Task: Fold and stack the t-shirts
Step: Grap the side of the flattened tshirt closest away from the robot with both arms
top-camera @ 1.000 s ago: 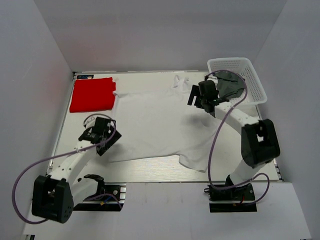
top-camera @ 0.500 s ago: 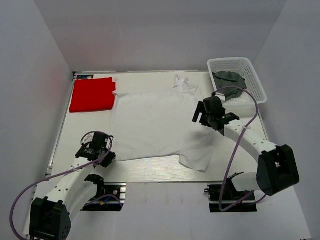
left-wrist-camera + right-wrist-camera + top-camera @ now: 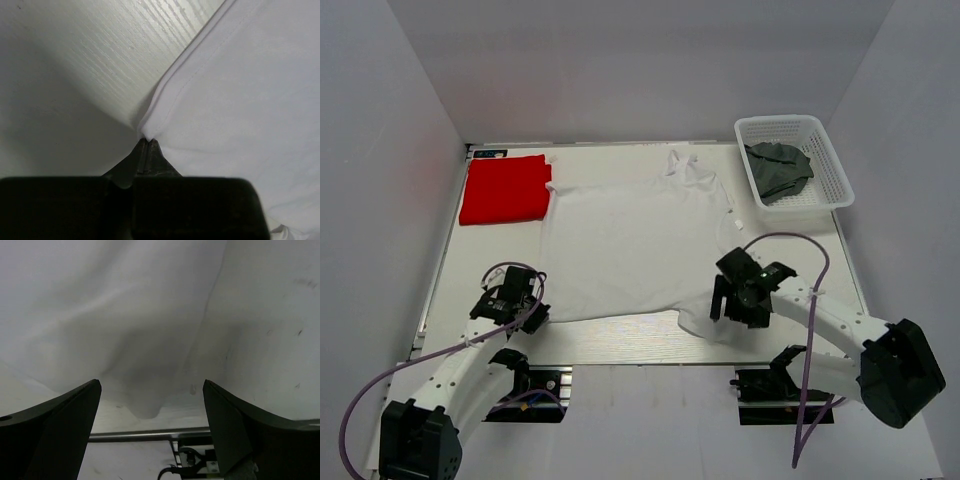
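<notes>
The white t-shirt [image 3: 630,240] lies spread flat across the middle of the table. My left gripper [image 3: 527,312] is at its near left corner. In the left wrist view the left gripper [image 3: 147,140] is shut, and the corner of the white t-shirt [image 3: 240,100] is pinched at its tips. My right gripper [image 3: 724,306] hangs over the shirt's near right corner. Its jaws [image 3: 150,385] stand wide open above the white cloth [image 3: 125,315] and hold nothing. A folded red t-shirt [image 3: 505,188] rests at the far left. A dark grey-green t-shirt [image 3: 778,170] lies crumpled in the basket.
The white lattice basket [image 3: 780,122] stands at the far right corner. The table's near edge rail [image 3: 150,434] runs just beyond the right gripper, with the arm's base plate behind it. Grey walls close in the table on three sides.
The left gripper moved to the shirt's near left corner and closed on it. The right arm swung from beside the basket down to the shirt's near right corner, still open.
</notes>
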You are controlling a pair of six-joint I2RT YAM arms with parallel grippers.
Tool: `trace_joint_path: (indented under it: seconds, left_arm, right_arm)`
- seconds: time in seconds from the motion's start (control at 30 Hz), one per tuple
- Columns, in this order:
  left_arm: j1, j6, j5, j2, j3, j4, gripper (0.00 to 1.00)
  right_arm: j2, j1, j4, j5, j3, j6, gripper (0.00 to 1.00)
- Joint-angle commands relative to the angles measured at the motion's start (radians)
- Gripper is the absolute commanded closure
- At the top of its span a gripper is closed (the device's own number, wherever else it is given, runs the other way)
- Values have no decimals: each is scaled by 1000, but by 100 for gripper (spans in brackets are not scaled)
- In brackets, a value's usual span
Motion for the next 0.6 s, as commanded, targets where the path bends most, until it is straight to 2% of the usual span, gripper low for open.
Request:
trace_joint_path:
  seconds: [0.0,0.13,0.23,0.33,0.4,0.57]
  left_arm:
    - [-3,22,-30,-29,22,10,100]
    - [-3,22,-8,-38,22,42,100]
    - [-3,22,-21,-38,20,33,100]
    - [-3,22,-30,-38,30,24,100]
    - [-3,22,-41,-38,41,12,100]
    - [-3,22,-50,-60,59,32,100]
  right_arm:
    - [22,60,-42,-123,-62,73,13]
    - [87,96,29,-169,-99,73,16]
    - [117,108,79,-215,-119,82,26]
    - [111,104,101,-192,-134,108,75]
    - [90,100,78,-143,-111,108,100]
    - [35,93,23,-98,5,65,100]
